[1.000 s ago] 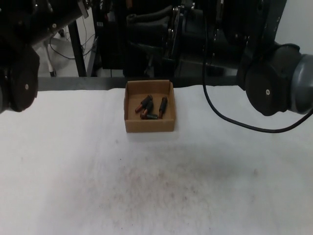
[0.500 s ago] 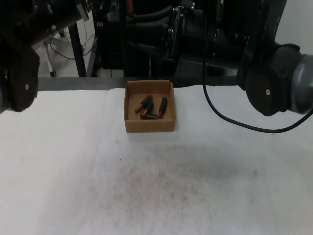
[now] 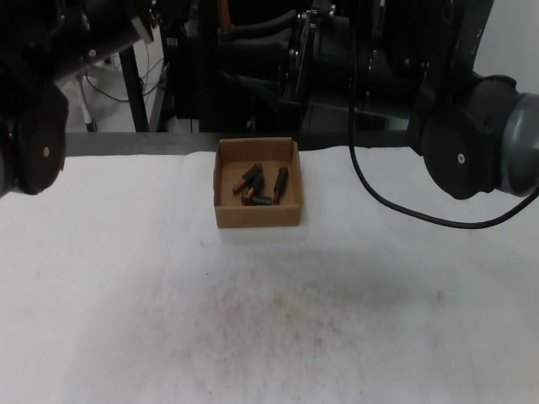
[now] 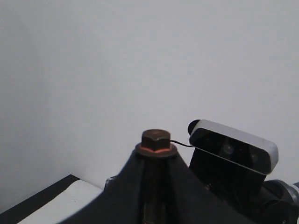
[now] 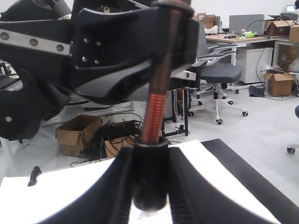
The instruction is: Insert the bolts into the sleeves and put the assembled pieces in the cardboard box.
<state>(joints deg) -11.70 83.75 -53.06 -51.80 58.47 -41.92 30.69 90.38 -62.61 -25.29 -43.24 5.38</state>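
Bolt (image 5: pixel 156 93) is going into the sleeve (image 5: pixel 149 184) right now, held up off the bench (image 3: pixel 269 337) rather than lying on it. The left gripper (image 4: pixel 155 161) is pinching the bolt just under its hex head. The right gripper (image 5: pixel 149 161) is clamping round the dark sleeve, with the threaded end sitting at the sleeve's mouth.

I'm reading this as the insertion step, started but not finished, since a good stretch of thread and bare shank is showing above the sleeve. Next move, I'm guessing, is pushing the two together along one straight line. After that one gripper would be letting go so the other can carry the piece to the cardboard box (image 3: pixel 257 217), which is sitting at the far middle of the bench.

Counting: one bolt and one sleeve in the grippers, and one box. I'm making out four assembled pieces (image 3: pixel 259 187) lying inside it, but they're overlapping, so I'm not totally sure.
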